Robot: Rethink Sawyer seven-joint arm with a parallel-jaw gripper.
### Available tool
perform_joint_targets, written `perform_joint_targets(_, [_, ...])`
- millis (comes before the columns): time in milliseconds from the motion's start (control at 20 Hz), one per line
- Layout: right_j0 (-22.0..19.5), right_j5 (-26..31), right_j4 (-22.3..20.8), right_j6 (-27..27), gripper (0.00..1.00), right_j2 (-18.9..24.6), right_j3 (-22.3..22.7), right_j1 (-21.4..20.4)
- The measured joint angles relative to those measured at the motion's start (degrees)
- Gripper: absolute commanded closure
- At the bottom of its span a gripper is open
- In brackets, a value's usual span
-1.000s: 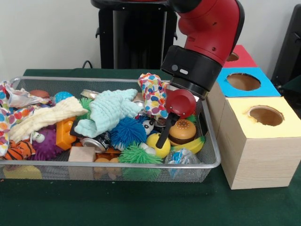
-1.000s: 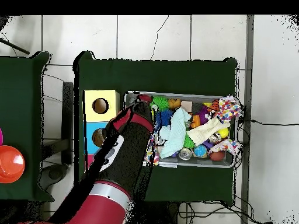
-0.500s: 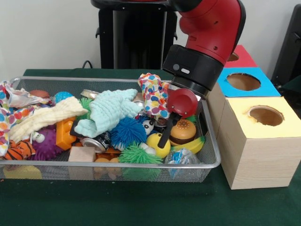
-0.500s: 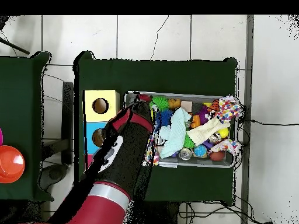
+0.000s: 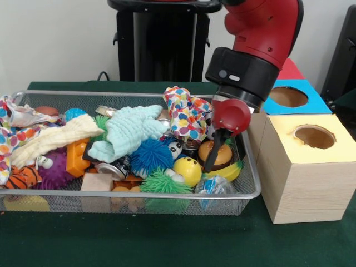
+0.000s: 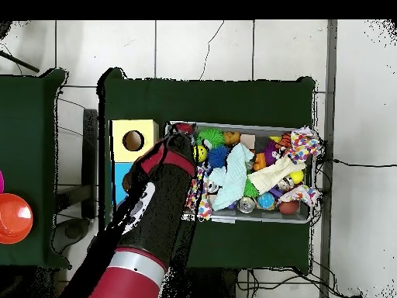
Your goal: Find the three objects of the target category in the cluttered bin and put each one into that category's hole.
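A wire mesh bin [image 5: 251,183] holds a heap of toys and cloths. My gripper [image 5: 212,164] hangs low at the bin's right end, right in front of a toy hamburger [image 5: 219,151], with a toy banana [image 5: 227,171] just below it. A yellow ball with a face [image 5: 188,169] lies to its left. Three wooden boxes stand beside the bin: yellow-topped [image 5: 312,146], blue-topped [image 5: 289,98] and red-topped [image 5: 285,65], each with a round hole. In the overhead view the arm [image 6: 159,202] hides the bin's left end, the gripper [image 6: 182,140] sits by the yellow box [image 6: 132,140].
Also in the bin are a polka-dot cloth [image 5: 184,114], a light blue cloth [image 5: 130,130], a cream cloth [image 5: 53,139], a blue spiky ball [image 5: 151,154], a green spiky ball [image 5: 161,182], an orange block [image 5: 77,156] and a can [image 5: 111,168].
The arm has swung to the right in the front view, toward the boxes. The gripper now sits over the hamburger's middle and the yellow ball is uncovered.
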Motion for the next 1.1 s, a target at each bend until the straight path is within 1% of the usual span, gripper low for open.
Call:
perform_joint_targets(200, [0.3, 0.0, 0.1, 0.0, 1.00, 0.4, 0.1, -0.3])
perform_joint_targets(450, [-0.7, 0.0, 0.7, 0.0, 1.00, 2.1, 0.8, -1.3])
perform_joint_targets(700, [-1.2, 0.0, 0.9, 0.0, 1.00, 2.8, 1.5, -2.0])
perform_joint_targets(900, [-0.8, 0.0, 0.9, 0.0, 1.00, 2.8, 1.6, -2.0])
perform_joint_targets(1100, [0.7, 0.0, 0.9, 0.0, 1.00, 2.7, 1.6, -2.0])
